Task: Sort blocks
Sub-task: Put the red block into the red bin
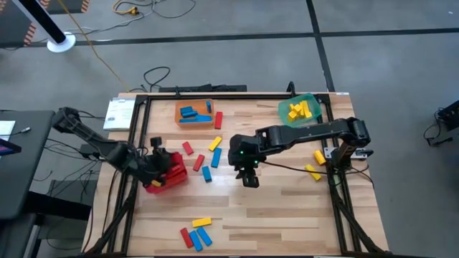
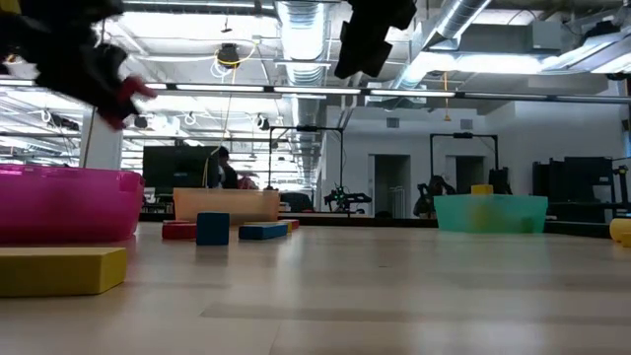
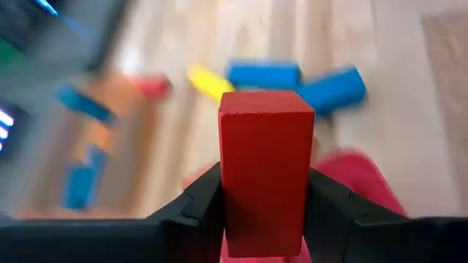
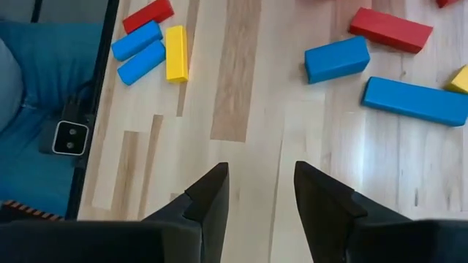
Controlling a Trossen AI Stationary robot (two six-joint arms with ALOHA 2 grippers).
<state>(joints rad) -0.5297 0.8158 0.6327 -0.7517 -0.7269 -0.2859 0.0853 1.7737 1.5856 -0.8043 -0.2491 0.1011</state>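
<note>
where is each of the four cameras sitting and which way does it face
High view: above the table, looking steeply down; both arms show, left gripper over the red bin, right gripper mid-table.
Low view: at tabletop height, looking level into the room; arms enter from above.
Left wrist view: on the left wrist, looking past dark fingers clamping a red block.
Right wrist view: on the right wrist, looking down past open fingers.
Shared: high and low views both show the green bin.

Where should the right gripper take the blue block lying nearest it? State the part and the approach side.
Mid-length, fingers across its two long sides, coming straight down from above. The blue block lies flat on the table; neighbours crowd its ends, but its middle stands clear.
</note>
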